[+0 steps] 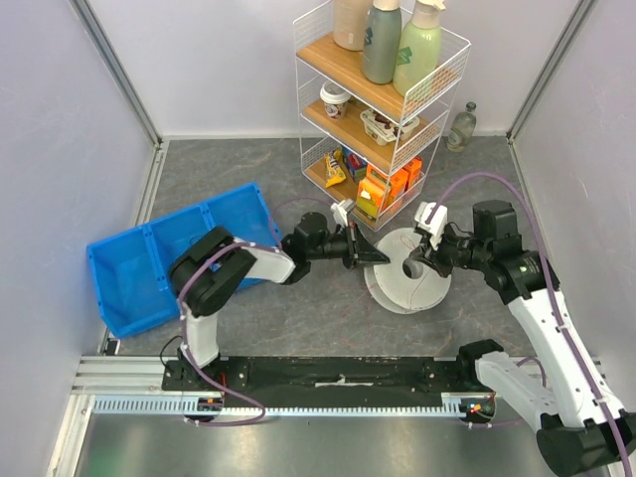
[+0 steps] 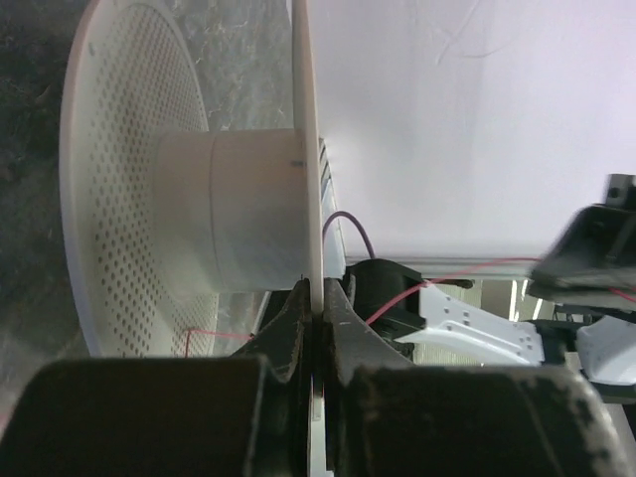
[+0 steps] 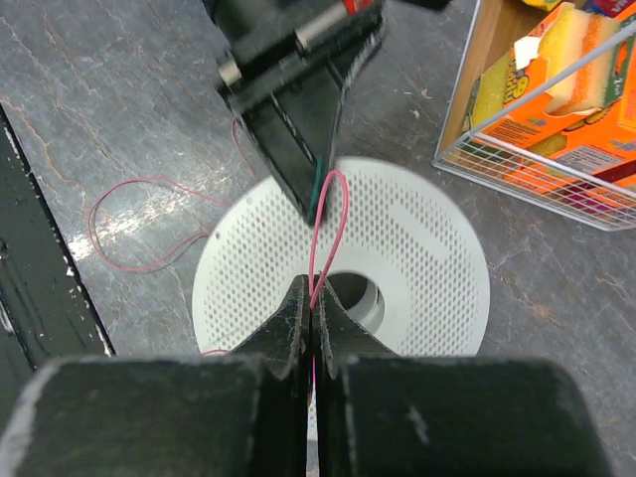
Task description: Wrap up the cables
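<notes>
A white perforated spool (image 1: 399, 290) lies on the grey table in front of the wire shelf. My left gripper (image 1: 382, 257) reaches it from the left. In the left wrist view this gripper (image 2: 316, 304) is shut on the thin edge of one spool flange (image 2: 307, 149), beside the hub (image 2: 238, 209). My right gripper (image 3: 313, 301) hangs over the spool's centre hole, shut on a thin red cable (image 3: 334, 224). The cable loops up toward the left gripper's fingertips (image 3: 316, 199). More of the red cable lies slack on the table (image 3: 139, 225).
A wire shelf (image 1: 383, 109) with bottles and snack boxes stands just behind the spool. Its basket corner (image 3: 556, 179) is close to the spool. A blue bin (image 1: 169, 258) sits at the left, a glass bottle (image 1: 462, 127) at the back right. A black rail (image 1: 338, 373) runs along the near edge.
</notes>
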You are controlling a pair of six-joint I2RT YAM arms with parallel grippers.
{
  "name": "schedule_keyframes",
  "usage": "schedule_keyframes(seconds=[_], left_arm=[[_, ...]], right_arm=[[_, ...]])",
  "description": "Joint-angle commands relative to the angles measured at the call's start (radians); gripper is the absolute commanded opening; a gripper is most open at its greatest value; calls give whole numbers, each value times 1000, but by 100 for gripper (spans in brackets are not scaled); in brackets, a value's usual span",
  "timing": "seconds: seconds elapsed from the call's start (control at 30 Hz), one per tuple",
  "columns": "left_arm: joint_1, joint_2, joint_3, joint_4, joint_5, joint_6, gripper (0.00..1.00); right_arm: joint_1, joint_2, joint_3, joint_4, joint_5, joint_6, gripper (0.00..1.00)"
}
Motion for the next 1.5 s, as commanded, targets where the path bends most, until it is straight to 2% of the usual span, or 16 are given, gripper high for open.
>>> schedule_keyframes(seconds=[0.0, 0.17, 0.27, 0.5, 0.6, 0.73, 0.9, 1.0, 1.1, 1.17, 1.23, 1.3, 1.37, 1.47], left_arm=[[58, -273, -6, -153, 24, 122, 2], [133, -520, -33, -433, 102, 257, 2], [184, -671, -75, -583, 90, 318, 2], [236, -830, -66, -654, 29, 459, 2], [238, -877, -61, -706, 1, 534, 2], [241, -979, -37, -822, -57, 747, 2], [311, -1031, 29, -1017, -60, 906, 2], [322, -1028, 62, -1085, 9, 1004, 2], [320, -1008, 104, -1159, 40, 1132, 2], [317, -994, 131, -1203, 90, 1244, 2], [296, -985, 149, -1254, 125, 1367, 2], [247, -977, 164, -1339, 135, 1519, 2], [183, -973, 163, -1431, 121, 1665, 2], [117, -970, 129, -1514, 75, 1859, 2]], right_arm=[[2, -52, 51, 14, 38, 84, 0], [2, -71, 117, 38, 63, 171, 0], [1, -83, 152, 74, 19, 219, 0], [1, -120, 137, 59, -144, 271, 0], [2, -118, 157, 37, -111, 291, 0], [1, -89, 226, 40, 82, 389, 0], [-1, -29, 364, 173, 493, 492, 0], [1, 49, 514, 238, 793, 431, 0], [-1, 121, 655, 305, 1090, 295, 0], [-1, 144, 733, 368, 1152, 189, 0], [1, 161, 793, 367, 1129, 95, 0], [1, 190, 855, 259, 1066, 55, 0], [1, 193, 855, 136, 935, 49, 0], [1, 155, 714, 5, 651, 53, 0]])
